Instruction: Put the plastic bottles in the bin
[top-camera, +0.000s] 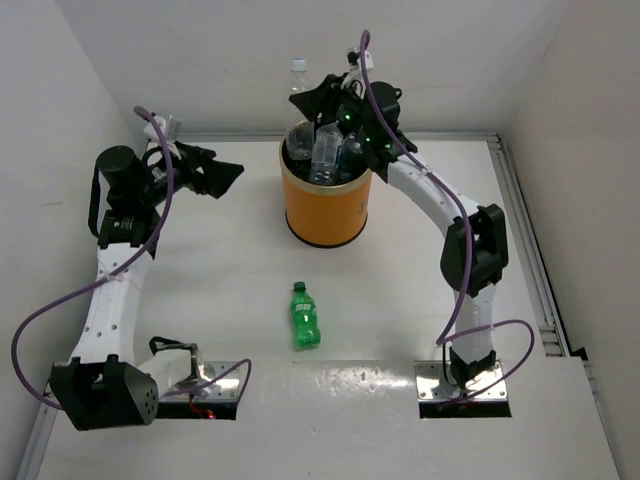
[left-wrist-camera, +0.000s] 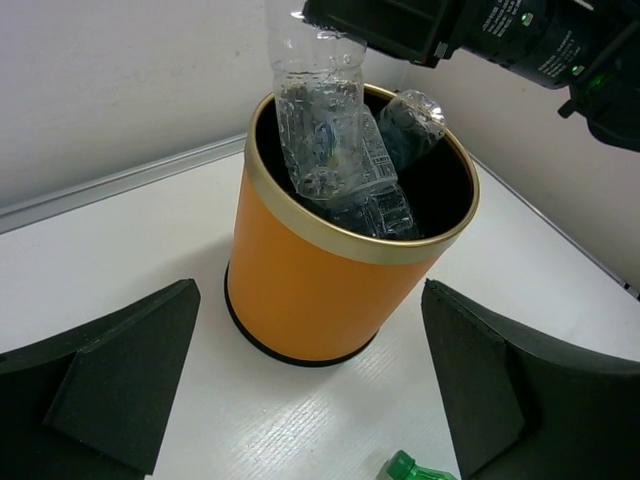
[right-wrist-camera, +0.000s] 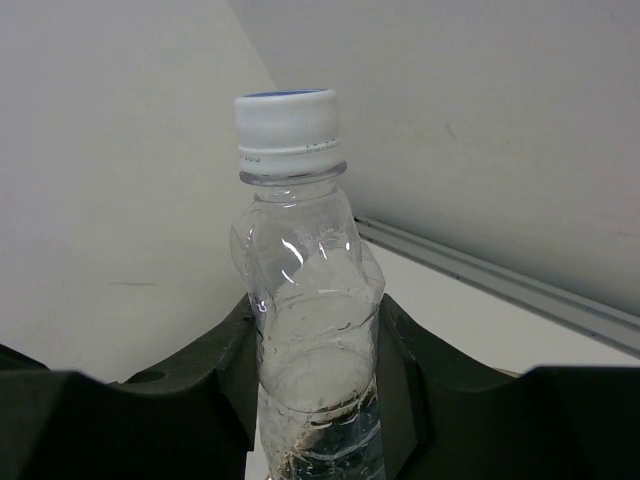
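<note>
Your right pincer (right-wrist-camera: 315, 375) is clamped on a clear bottle (right-wrist-camera: 305, 290) over the bin (top-camera: 325, 215) so it drops in. Your left pincer (left-wrist-camera: 310, 400) is wide open, empty. A green bottle (top-camera: 305, 317) waits by the surface (top-camera: 220, 290) near edge.

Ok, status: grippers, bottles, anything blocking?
Left gripper open, empty, facing the bin. Right gripper shut on clear white-capped bottle, upright over the bin's mouth. One green bottle lying on the table. Bin crowded with clear bottles; no other obstruction.
</note>
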